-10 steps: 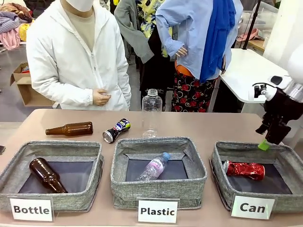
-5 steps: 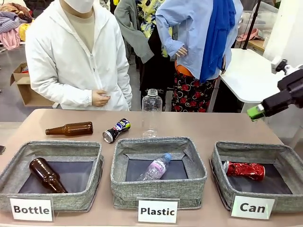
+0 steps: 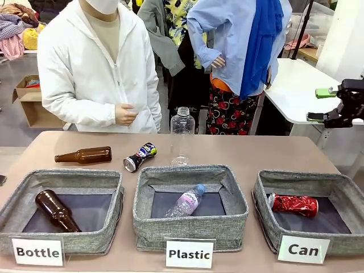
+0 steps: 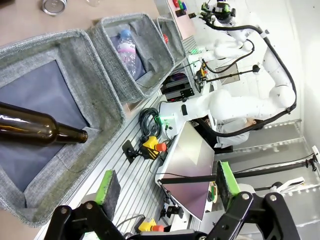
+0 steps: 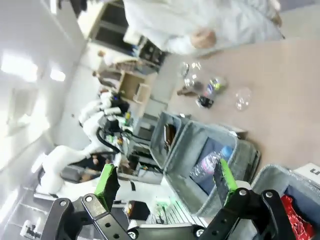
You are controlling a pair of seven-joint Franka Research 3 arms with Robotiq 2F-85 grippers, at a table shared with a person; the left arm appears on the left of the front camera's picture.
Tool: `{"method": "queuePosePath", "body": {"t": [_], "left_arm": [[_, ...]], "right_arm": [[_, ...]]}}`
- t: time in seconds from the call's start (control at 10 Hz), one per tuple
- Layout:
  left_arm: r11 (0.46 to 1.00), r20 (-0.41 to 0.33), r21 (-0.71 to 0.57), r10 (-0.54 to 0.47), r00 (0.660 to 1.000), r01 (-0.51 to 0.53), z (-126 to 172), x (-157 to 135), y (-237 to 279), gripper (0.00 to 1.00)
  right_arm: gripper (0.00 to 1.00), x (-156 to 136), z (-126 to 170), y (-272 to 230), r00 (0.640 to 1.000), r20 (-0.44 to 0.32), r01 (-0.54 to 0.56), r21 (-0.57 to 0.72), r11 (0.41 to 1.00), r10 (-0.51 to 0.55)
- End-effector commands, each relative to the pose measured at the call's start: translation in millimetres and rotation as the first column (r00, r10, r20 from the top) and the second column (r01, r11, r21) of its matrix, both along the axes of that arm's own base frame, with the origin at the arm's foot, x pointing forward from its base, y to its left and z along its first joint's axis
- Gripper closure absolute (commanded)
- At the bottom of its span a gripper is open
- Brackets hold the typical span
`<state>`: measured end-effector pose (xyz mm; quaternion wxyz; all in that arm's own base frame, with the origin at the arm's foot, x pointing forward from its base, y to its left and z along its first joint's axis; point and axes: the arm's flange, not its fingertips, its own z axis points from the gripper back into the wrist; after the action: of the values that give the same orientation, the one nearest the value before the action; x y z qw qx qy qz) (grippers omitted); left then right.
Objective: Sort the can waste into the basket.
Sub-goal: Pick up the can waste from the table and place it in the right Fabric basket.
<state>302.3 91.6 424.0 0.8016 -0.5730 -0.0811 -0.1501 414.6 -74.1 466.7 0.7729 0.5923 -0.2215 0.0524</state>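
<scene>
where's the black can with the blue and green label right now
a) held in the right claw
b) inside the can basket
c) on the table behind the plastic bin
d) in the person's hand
C: the black can lies on its side on the table just behind the Plastic bin, while the crushed red can is the one lying in the Can basket.

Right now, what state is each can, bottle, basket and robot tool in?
red can: crushed, lying in the Can basket.
black can: lying on the table, not yet sorted.
Can basket: holds the red can alone.
clear bottle: upright on the table, uncapped.
brown bottle: lying on the table.
left tool: open, empty.
right tool: open, empty, raised at the table's right side.
</scene>
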Motion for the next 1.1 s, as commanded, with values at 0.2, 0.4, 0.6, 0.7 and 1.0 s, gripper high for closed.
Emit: {"method": "queuePosePath", "body": {"t": [0.2,0.4,0.6,0.7,1.0], "left_arm": [[1.0,0.008,-0.009,-0.006,1.0,0.006,1.7,-1.8,0.8,0.0],[1.0,0.008,-0.009,-0.006,1.0,0.006,1.7,-1.8,0.8,0.0],[1.0,0.008,-0.009,-0.006,1.0,0.006,1.7,-1.8,0.8,0.0],[1.0,0.008,-0.009,-0.006,1.0,0.006,1.7,-1.8,0.8,0.0],[1.0,0.0,0.0,0.0,1.0,0.0,0.0,0.0,0.0,0.0]], "right_arm": [[0.0,-5.9,5.4,6.9,0.998,0.019,-0.059,-0.104,0.993,0.062],[0.0,-5.9,5.4,6.9,0.998,0.019,-0.059,-0.104,0.993,0.062],[0.0,-5.9,5.4,6.9,0.998,0.019,-0.059,-0.104,0.993,0.062],[0.0,-5.9,5.4,6.9,0.998,0.019,-0.059,-0.104,0.993,0.062],[0.0,-5.9,5.4,6.9,0.998,0.019,-0.059,-0.104,0.993,0.062]]}}
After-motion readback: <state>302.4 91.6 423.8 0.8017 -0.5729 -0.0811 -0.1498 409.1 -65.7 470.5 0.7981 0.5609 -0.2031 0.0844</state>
